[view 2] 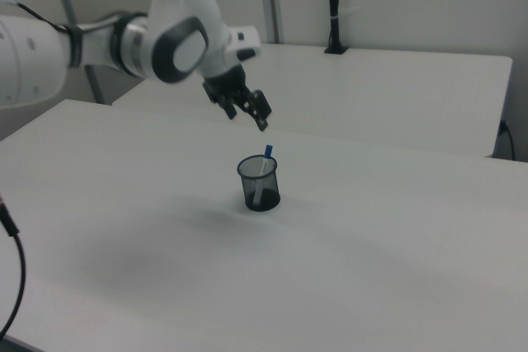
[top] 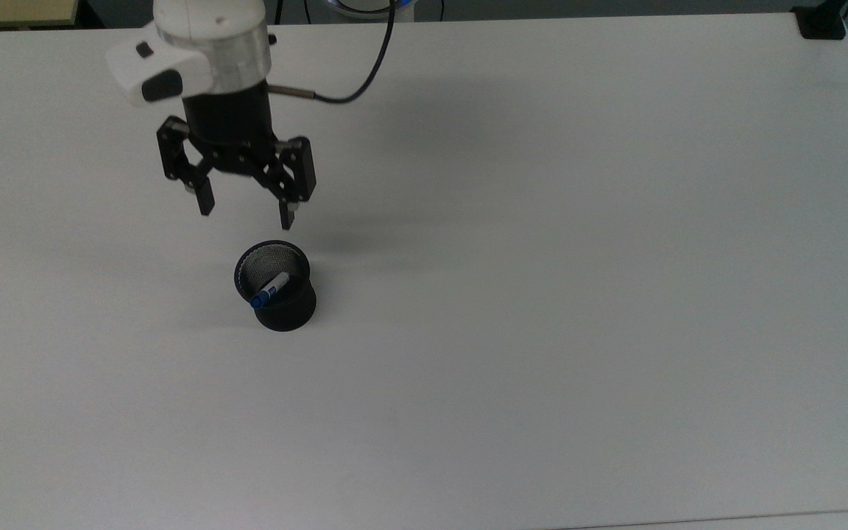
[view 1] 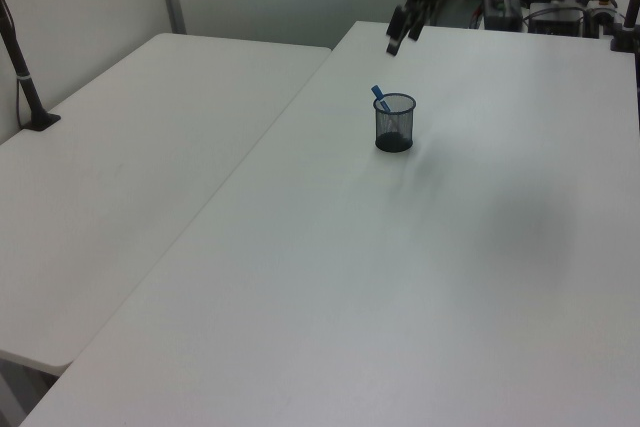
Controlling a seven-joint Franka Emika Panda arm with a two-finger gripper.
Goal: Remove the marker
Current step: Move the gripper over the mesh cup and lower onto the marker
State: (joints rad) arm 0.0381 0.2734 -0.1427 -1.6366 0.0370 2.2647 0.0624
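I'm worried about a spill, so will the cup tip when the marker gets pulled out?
Possibly. The mesh cup looks light and stands free on the table. The marker leans on its rim, so a slanted pull could drag it. The open gripper hangs above, touching nothing.

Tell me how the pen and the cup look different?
The slim white marker with a blue cap is thin and pale; the black mesh cup is wide, round and dark. The marker leans tilted with its blue end past the rim; the cup stands upright on the white table. Both sit untouched.
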